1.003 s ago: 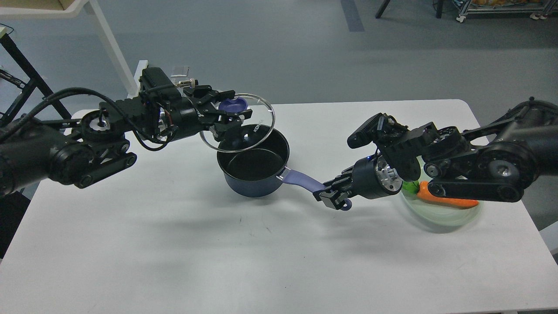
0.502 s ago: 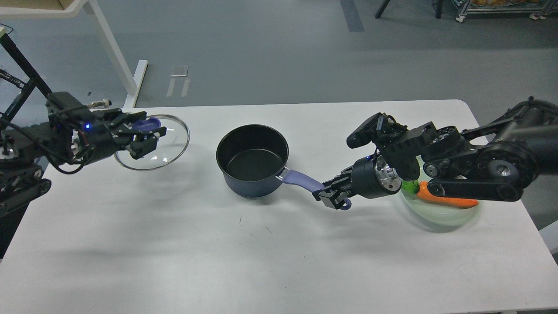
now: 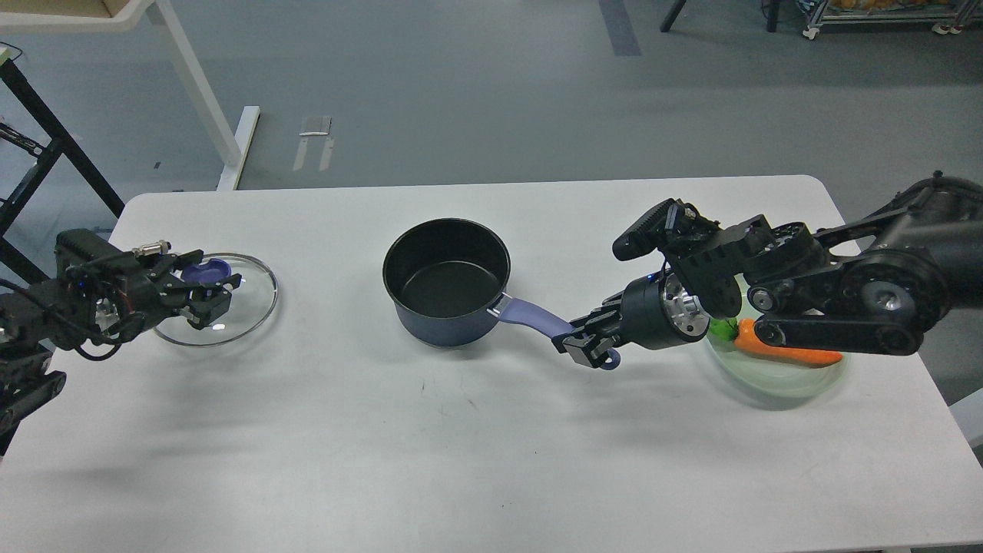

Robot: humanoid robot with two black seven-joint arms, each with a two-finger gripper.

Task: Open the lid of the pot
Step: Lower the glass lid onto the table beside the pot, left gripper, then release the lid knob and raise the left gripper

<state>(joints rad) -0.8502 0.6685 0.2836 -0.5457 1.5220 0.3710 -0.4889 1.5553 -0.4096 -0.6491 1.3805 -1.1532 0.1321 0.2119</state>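
Jaws of the left gripper (image 3: 201, 290) stay clamped on the glass lid (image 3: 223, 303), now swung down low at the table's (image 3: 461, 461) left end. Right gripper (image 3: 587, 347) still pinches the pot's (image 3: 447, 280) handle; further back the pot stands uncovered, so opening looks done.

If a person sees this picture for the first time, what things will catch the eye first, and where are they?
The open dark pot stands at the table's middle, its purple handle held by the right gripper. At the left edge, the left gripper holds the glass lid by its purple knob, low over the table. An orange carrot lies in a clear bowl on the right.
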